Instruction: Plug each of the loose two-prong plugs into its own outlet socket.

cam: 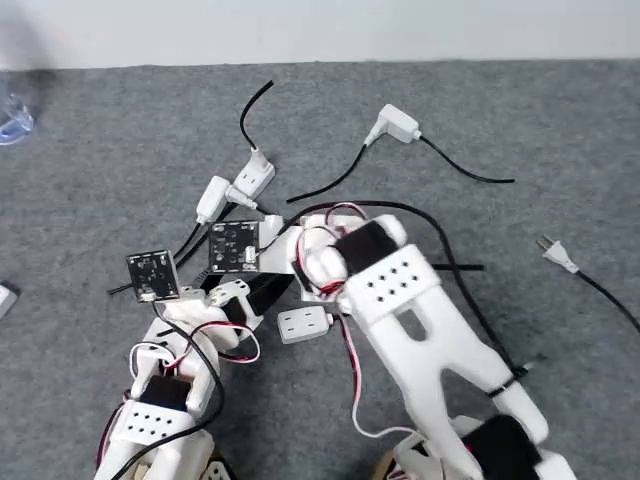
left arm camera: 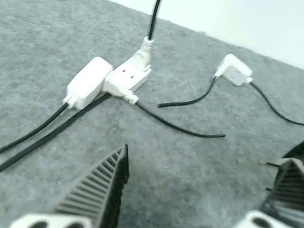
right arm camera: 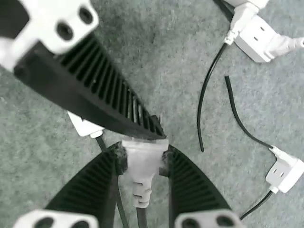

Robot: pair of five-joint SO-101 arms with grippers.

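Observation:
My right gripper (right arm camera: pixel 142 154) is shut on a white two-prong plug (right arm camera: pixel 141 168), whose cord runs back between the fingers. One black ribbed finger (right arm camera: pixel 95 85) of the left arm crosses just in front of that plug. My left gripper (left arm camera: pixel 209 156) stands open and holds nothing, above the grey carpet. Ahead of it lie a white outlet socket (left arm camera: pixel 127 77) and a white block (left arm camera: pixel 86 81) with two black cords, side by side. Both show in the high view, socket (cam: pixel 255 176) and block (cam: pixel 212 198). Both grippers meet near the middle (cam: pixel 255 288).
A white plug (cam: pixel 396 125) on a black cord lies at the back. A small loose plug (cam: pixel 556 252) lies at the far right. A white socket block (cam: pixel 303 323) sits between the arms. Black cords (cam: pixel 400 208) loop across the carpet.

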